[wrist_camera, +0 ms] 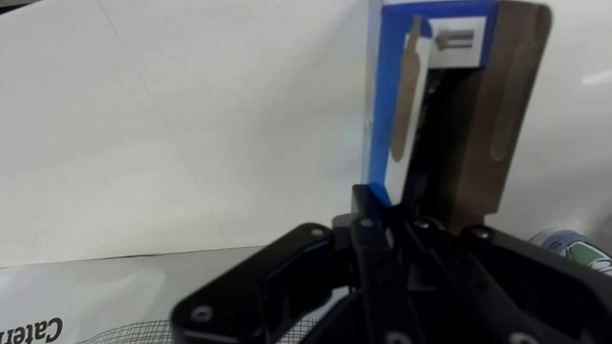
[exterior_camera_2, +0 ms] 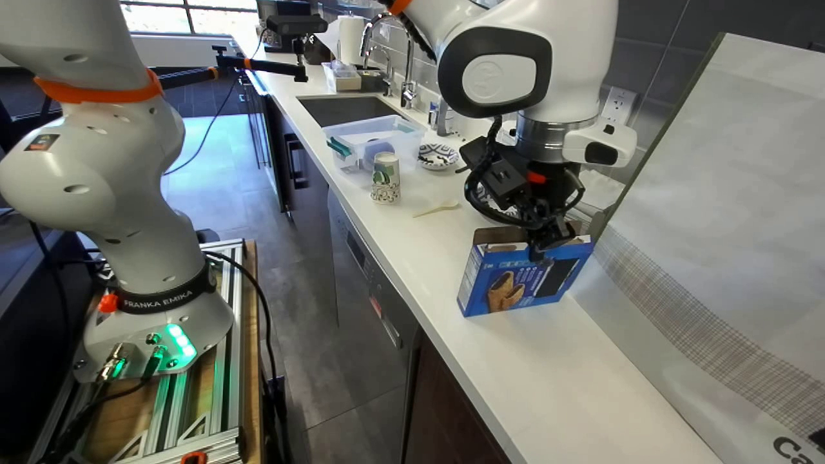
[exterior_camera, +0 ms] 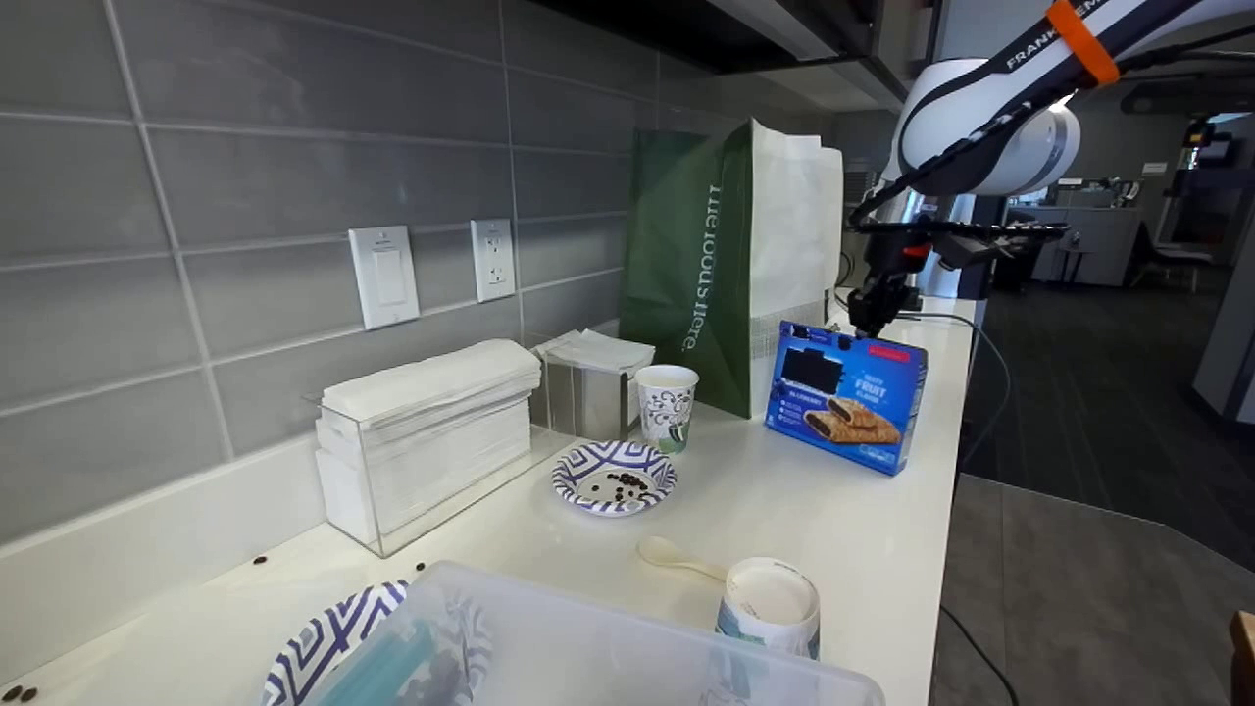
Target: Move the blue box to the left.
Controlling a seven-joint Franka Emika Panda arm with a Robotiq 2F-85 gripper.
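Blue box (exterior_camera: pixel 848 397) upright near the worktop's (exterior_camera: pixel 824 520) front edge, its top flaps undone, and the gripper (wrist_camera: pixel 384 204) has it: jaws clenched on one long panel, that cardboard pinched between them! Tall green bag (exterior_camera: pixel 686 284) right beside it toward the back edge; whether they touch, can't tell. Along that back edge, a clear napkin holder (exterior_camera: pixel 377 490). Wooden-looking spoon (exterior_camera: pixel 677 556) on the surface, and a patterned cup (exterior_camera_2: pixel 385 180) near the front edge.

White counter (exterior_camera: pixel 853 529) seen beneath gripper (exterior_camera: pixel 865 329) — blue box (exterior_camera: pixel 848 397) set directly under it, green bag (exterior_camera: pixel 730 270) close beside; bowl (exterior_camera: pixel 569 473), spoon (exterior_camera: pixel 667 555), clear bin (exterior_camera: pixel 588 628) placed farther off.
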